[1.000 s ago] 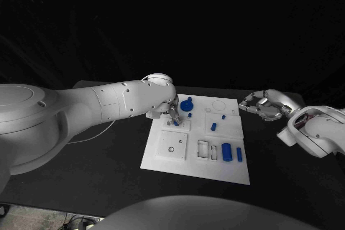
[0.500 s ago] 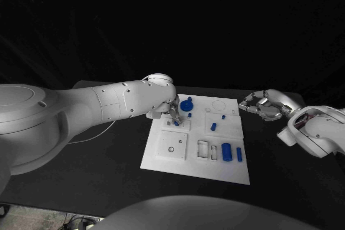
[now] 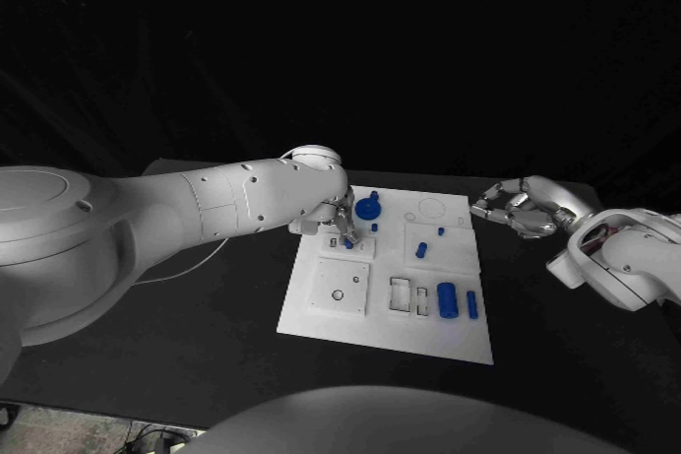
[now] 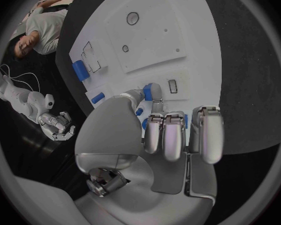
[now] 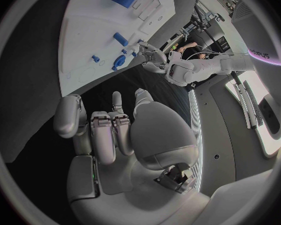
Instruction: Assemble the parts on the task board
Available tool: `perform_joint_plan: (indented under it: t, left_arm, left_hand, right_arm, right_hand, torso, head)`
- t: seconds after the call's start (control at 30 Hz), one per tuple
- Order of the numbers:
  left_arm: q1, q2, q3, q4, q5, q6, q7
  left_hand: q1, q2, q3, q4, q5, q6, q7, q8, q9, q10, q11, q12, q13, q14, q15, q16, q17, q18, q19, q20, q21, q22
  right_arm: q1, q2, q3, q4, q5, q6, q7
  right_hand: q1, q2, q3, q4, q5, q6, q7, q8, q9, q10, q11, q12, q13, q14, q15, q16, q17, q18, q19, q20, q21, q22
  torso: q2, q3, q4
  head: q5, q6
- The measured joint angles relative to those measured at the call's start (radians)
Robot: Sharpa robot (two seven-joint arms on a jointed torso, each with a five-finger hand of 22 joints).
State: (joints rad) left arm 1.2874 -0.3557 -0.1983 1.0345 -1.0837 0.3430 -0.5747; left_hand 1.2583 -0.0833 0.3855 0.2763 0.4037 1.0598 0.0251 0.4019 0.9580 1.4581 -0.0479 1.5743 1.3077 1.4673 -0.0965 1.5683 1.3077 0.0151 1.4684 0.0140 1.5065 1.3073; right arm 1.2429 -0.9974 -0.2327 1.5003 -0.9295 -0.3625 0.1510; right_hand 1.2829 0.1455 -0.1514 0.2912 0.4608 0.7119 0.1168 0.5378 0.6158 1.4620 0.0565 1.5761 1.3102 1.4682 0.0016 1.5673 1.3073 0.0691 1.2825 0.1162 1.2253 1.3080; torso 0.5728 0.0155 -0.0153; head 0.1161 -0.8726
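1. Task board [image 3: 340,306]: you have the white plate lying flat in the middle of the black table [image 3: 185,346], its long side running away from the robot.
2. Your left hand [image 3: 338,223] sits over the board's far left part, fingers pointing down at the plate.
3. In the left wrist view your left hand's fingertips [image 4: 154,92] pinch a small blue peg [image 4: 148,88], so count that hand as grasping the peg. The peg's tip is just beside a small rectangular slot [image 4: 172,86]; you cannot tell whether it touches the plate.
4. Your right hand [image 3: 518,208] hangs off the board's far right corner, above the table and apart from the plate. Its fingers are curled inward with nothing between them, so treat it as part open and empty.
5. A round blue knob [image 3: 369,208] stands on the board just beside your left hand.
6. A short blue block [image 3: 421,248] lies near the middle of the plate, with a tiny blue piece [image 3: 442,231] beyond it.
7. A thick blue cylinder [image 3: 447,299] and a thin blue bar [image 3: 472,304] lie side by side near the board's right edge, next to two rectangular cut-outs [image 3: 410,295].
8. A square panel [image 3: 342,285] with a small round hole takes up the near left part of the plate.
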Motion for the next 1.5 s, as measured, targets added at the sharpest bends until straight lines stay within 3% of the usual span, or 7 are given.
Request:
perform_joint_plan:
  t: [0.7, 0.9, 1.5]
  left_arm:
    - [-0.002, 0.001, -0.001, 0.000, -0.010, -0.004, 0.004]
    - [-0.002, 0.001, -0.001, 0.002, -0.013, -0.006, 0.007]
    - [-0.007, 0.008, 0.002, -0.011, -0.015, -0.004, 0.008]
  left_hand:
    - [0.001, 0.001, 0.000, 0.000, -0.001, 0.001, 0.002, -0.004, 0.001, 0.003, 0.000, 0.000, 0.000, 0.000, 0.000, 0.000, 0.000, 0.000, 0.000, 0.000, -0.004, 0.000]
    - [0.005, 0.005, -0.003, -0.003, -0.018, -0.001, 0.003, -0.005, 0.000, 0.003, 0.000, 0.000, 0.000, 0.000, 0.000, 0.000, 0.000, 0.000, -0.004, 0.004, -0.004, 0.000]
    - [0.006, 0.006, -0.003, -0.003, -0.025, -0.004, 0.000, -0.003, 0.002, 0.003, 0.000, 0.000, 0.000, 0.000, 0.000, 0.000, 0.000, 0.000, -0.004, 0.004, -0.010, 0.000]
  right_arm:
    - [0.000, 0.000, 0.000, 0.000, 0.000, 0.000, 0.000]
    - [-0.001, 0.000, 0.000, 0.000, 0.000, 0.000, 0.001]
    - [-0.005, -0.001, 0.000, 0.000, 0.001, 0.000, 0.002]
  right_hand:
    - [0.000, 0.000, 0.000, 0.000, 0.000, 0.000, 0.000, 0.000, 0.000, 0.000, 0.000, -0.002, 0.000, 0.000, 0.000, 0.000, 0.001, 0.000, 0.000, 0.000, 0.000, 0.000]
    - [0.000, 0.000, 0.000, 0.000, 0.000, 0.000, 0.000, 0.000, 0.000, 0.000, 0.000, -0.002, 0.000, 0.000, 0.000, 0.000, 0.001, 0.000, 0.000, 0.000, 0.000, 0.000]
    - [0.000, 0.000, 0.000, 0.000, 0.000, 0.000, 0.000, 0.000, 0.000, 0.000, 0.000, -0.001, 0.000, 0.000, 0.000, 0.000, 0.001, 0.000, 0.000, 0.000, 0.000, 0.000]
  torso:
    - [0.000, 0.0003, 0.0001]
    - [0.000, 0.0003, 0.0001]
    - [0.000, 0.0002, -0.0003]
  head:
    - [0.001, 0.000]
    - [0.002, 0.000]
    - [0.000, 0.000]
